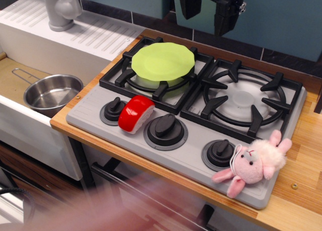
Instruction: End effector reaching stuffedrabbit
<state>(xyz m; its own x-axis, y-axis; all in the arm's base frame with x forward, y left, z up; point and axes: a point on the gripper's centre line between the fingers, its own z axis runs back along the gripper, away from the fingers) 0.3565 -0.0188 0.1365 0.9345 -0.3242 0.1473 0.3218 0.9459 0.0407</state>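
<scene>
The stuffedrabbit [254,163] is a small fluffy pale-pink plush with a white face. It lies on the front right corner of the grey toy stove [90,118], beside the right knob [220,153]. The end effector [206,19] is black and hangs at the top edge of the frame, above the back of the stove. Its two dark fingers [188,7] stand apart with teal wall showing between them, and nothing is held. It is far from the rabbit, up and to the left of it.
A lime-green plate [163,61] covers the left burner. A red-and-white rounded toy [136,112] lies by the left knobs. A steel pot [53,92] sits in the sink at left, behind it a grey faucet [60,9]. A pinkish blur [100,211] crosses the bottom edge.
</scene>
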